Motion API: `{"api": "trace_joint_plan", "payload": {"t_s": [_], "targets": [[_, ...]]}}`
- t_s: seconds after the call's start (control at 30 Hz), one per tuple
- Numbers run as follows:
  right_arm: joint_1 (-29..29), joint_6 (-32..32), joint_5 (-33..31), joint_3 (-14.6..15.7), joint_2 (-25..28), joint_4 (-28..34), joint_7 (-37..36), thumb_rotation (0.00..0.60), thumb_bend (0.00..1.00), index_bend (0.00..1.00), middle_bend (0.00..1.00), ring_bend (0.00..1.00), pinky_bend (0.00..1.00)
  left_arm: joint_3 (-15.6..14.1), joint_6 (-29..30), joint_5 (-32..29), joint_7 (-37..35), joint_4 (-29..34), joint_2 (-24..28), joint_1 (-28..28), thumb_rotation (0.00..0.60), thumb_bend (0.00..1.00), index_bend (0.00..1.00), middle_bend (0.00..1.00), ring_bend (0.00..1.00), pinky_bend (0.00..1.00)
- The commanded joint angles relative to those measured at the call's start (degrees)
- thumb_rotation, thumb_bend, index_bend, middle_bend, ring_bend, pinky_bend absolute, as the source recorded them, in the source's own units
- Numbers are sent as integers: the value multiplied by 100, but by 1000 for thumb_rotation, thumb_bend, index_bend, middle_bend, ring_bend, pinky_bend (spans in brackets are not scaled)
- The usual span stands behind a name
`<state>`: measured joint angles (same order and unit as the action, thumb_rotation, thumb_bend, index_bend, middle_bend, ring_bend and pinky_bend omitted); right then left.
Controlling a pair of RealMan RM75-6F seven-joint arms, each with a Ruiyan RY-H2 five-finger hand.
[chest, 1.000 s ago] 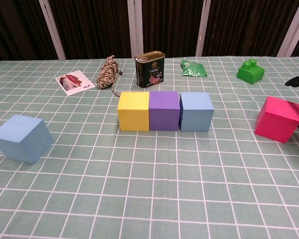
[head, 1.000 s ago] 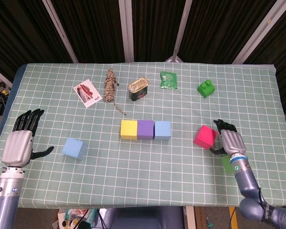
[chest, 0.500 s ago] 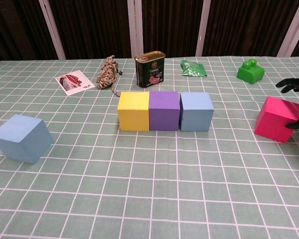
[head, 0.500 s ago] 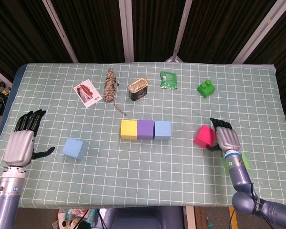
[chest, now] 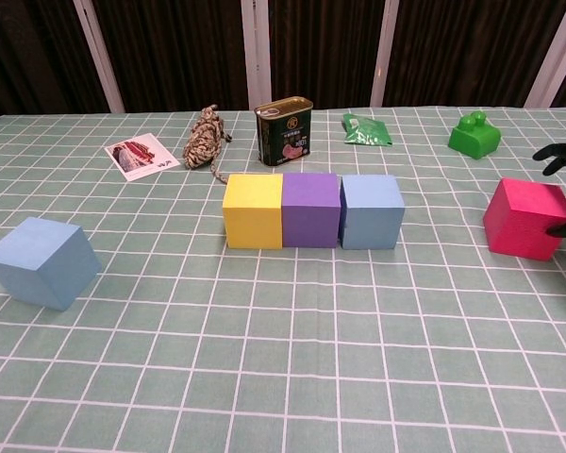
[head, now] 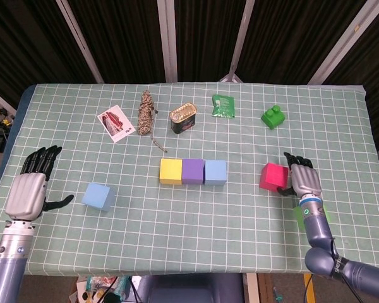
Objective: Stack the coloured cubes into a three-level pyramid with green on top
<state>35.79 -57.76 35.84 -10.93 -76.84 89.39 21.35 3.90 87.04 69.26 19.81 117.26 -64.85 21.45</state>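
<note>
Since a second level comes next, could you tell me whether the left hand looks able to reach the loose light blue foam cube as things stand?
Probably yes. The left hand is open beside the loose light blue foam cube, with only bare checked tablecloth between them.

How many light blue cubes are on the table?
2: one light blue cube ends the row beside the purple cube; the other light blue cube sits alone near the left hand.
</note>
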Motion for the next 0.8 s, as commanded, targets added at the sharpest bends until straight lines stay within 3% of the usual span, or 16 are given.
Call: {"api": "trace_joint_plan", "payload": {"t_s": [0.03, 0.33, 0.63, 0.8], "targets": [[-14, 27, 74, -17, 0, -8, -71, 600, 235, 0, 260, 135, 0, 15, -35, 14, 19, 0, -13, -16, 600, 101, 0, 45, 0, 55], [-55, 44, 368, -28, -109, -48, -283, 600, 235, 0, 261, 136, 0, 105, -83, 68, 37, 21, -27, -93, 600, 101, 0, 45, 0, 55], [-18, 109, 257, -54, -118, -23, -237, 600, 234, 0, 265, 142, 0, 162, -180, 80, 30, 26, -16, -147, 600, 101, 0, 46, 0, 55], [-29, 16, 309, -81, -126, 16, -245, 600, 247, 0, 385, 238, 0, 192, -227, 82, 35, 34, -12, -171, 600, 102, 0, 46, 0, 55]]}}
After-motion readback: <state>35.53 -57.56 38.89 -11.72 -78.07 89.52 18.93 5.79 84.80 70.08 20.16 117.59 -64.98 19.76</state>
